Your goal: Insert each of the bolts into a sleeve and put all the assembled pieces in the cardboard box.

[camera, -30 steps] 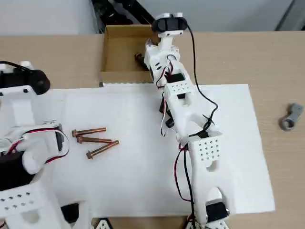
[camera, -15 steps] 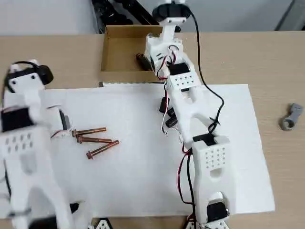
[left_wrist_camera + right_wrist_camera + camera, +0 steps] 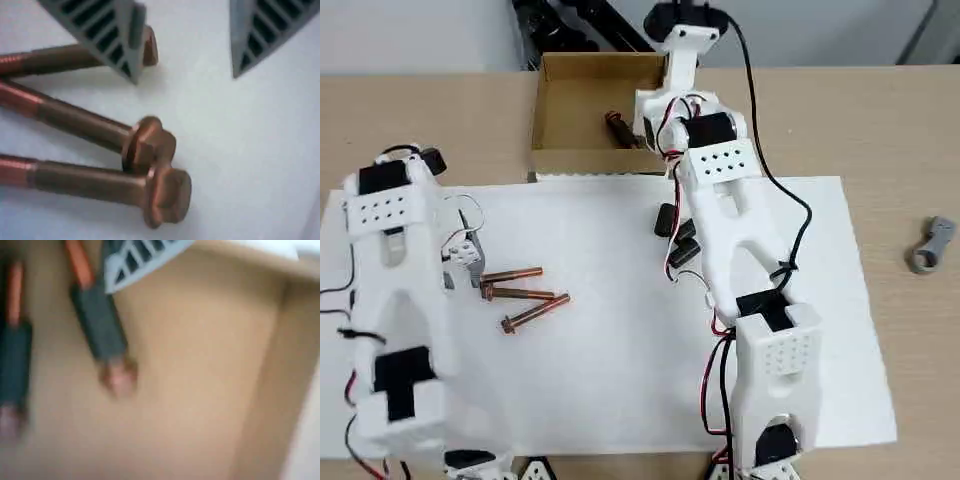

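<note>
Swinging in from 7 o'clock, the left gripper point(image 3: 184, 75) had come down wide open at the bolts point(image 3: 520, 295) at 9 o'clock, one jaw beside the topmost head, seemingly to pick it. The right gripper point(image 3: 642, 128) hung over the box point(image 3: 545, 110) at 11 o'clock. Its grip was unreadable, and two assembled pieces point(image 3: 97, 325) lay inside.

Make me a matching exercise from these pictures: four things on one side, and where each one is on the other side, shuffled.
Things
1. loose bolts
2. sleeved bolts
3. grey part
4. left hand

Places
A. on the bare table, off the white sheet
B. open, just over bolt heads
C. inside the cardboard box
D. lying on the white sheet

Pairs: 1-D, 2-C, 3-A, 4-B.
</note>
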Robot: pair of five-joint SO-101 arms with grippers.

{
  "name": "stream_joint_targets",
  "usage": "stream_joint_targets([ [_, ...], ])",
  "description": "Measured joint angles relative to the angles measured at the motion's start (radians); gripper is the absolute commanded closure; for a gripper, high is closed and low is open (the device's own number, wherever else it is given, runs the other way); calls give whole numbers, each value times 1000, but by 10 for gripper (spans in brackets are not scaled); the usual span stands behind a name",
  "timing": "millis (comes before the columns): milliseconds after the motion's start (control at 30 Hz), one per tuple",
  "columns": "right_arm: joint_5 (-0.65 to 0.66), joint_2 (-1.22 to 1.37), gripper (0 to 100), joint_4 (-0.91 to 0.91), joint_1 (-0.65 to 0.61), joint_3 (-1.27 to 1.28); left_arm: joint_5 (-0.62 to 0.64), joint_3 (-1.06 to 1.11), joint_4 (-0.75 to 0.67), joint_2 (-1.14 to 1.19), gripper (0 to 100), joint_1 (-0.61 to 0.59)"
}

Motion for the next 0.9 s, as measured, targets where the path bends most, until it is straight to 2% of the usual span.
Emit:
stream_joint_targets([
  [200, 0, 0, 811, 63, 2, 0, 46, -57, -6, 117, 874, 0],
  [433, 0, 0, 811, 68, 2, 0, 183, -60, -86, 153, 874, 0],
  [600, 0, 0, 811, 68, 2, 0, 327, -60, -132, 163, 874, 5],
  [900, 0, 0, 811, 68, 2, 0, 414, -60, -183, 163, 874, 72],
])
